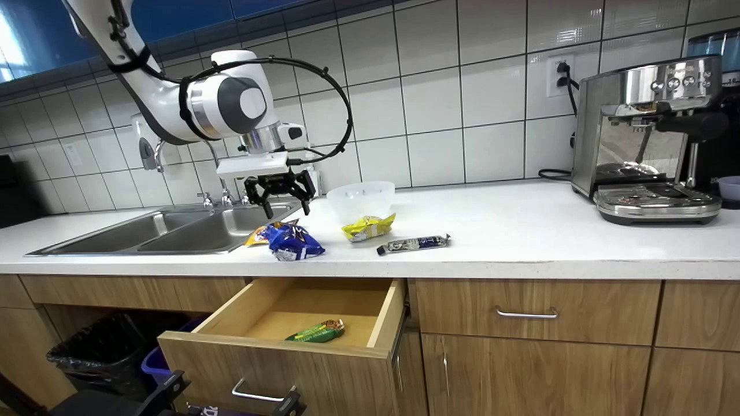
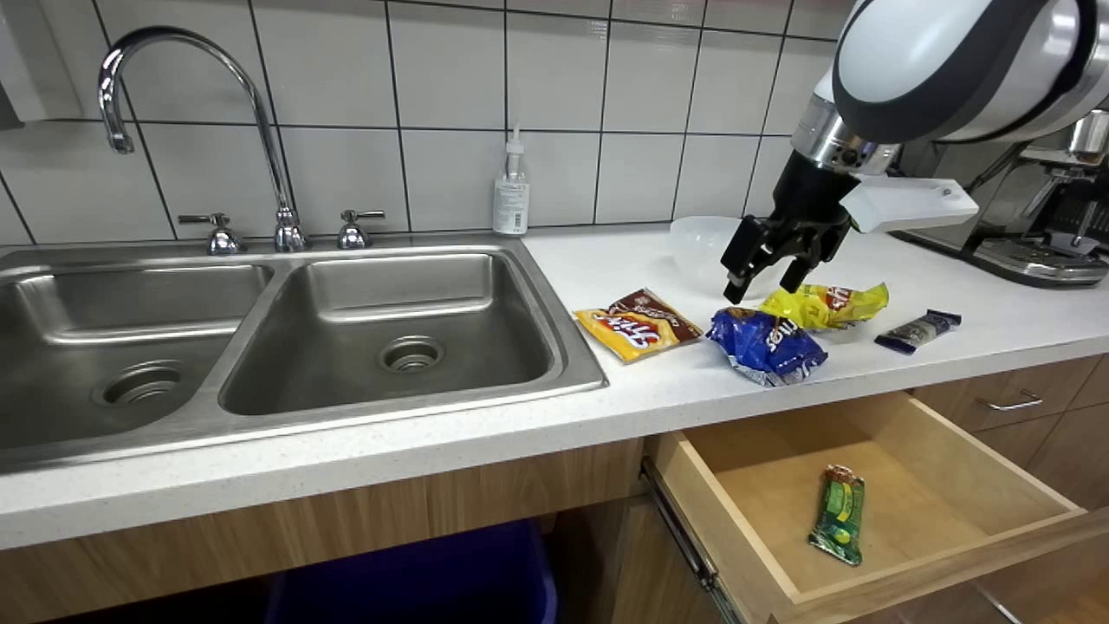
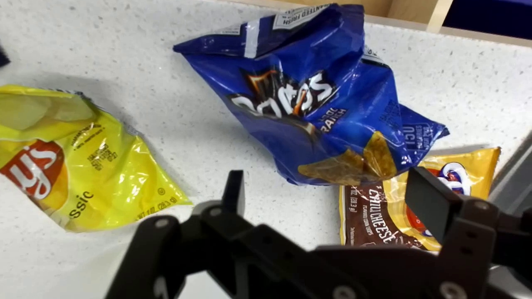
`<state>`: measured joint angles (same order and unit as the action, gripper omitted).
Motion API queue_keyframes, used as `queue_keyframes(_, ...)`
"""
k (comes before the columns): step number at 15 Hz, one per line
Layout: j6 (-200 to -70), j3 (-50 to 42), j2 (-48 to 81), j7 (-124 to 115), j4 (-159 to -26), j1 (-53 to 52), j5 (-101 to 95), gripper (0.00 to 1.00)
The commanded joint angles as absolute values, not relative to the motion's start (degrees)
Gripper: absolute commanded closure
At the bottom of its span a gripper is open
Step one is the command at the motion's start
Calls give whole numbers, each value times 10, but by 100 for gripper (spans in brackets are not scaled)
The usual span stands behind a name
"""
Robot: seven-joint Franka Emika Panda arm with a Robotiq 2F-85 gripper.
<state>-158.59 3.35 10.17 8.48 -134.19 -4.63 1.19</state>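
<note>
Green-wrapped bar (image 2: 839, 516) lies in the drawer (image 2: 927, 485), while blue bag (image 2: 767, 345), yellow bag (image 2: 823, 306), orange packet (image 2: 639, 327) and dark bar (image 2: 918, 332) remain on the bench (image 1: 509, 225) below the empty, wide-spread tool (image 2: 763, 288).

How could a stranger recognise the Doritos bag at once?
From the double sink, follow the counter to the spot above the open drawer. Near the open gripper lies the Doritos bag. Its deep blue sets it apart from the yellow bag and orange-brown packet.
</note>
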Motion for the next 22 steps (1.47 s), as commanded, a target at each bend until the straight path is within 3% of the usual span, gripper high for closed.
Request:
queue_keyframes(1,-1598,53,124,123,-1319,-25,44,0)
queue_keyframes(22,-1554,70,165,162,-1301,12,39,0)
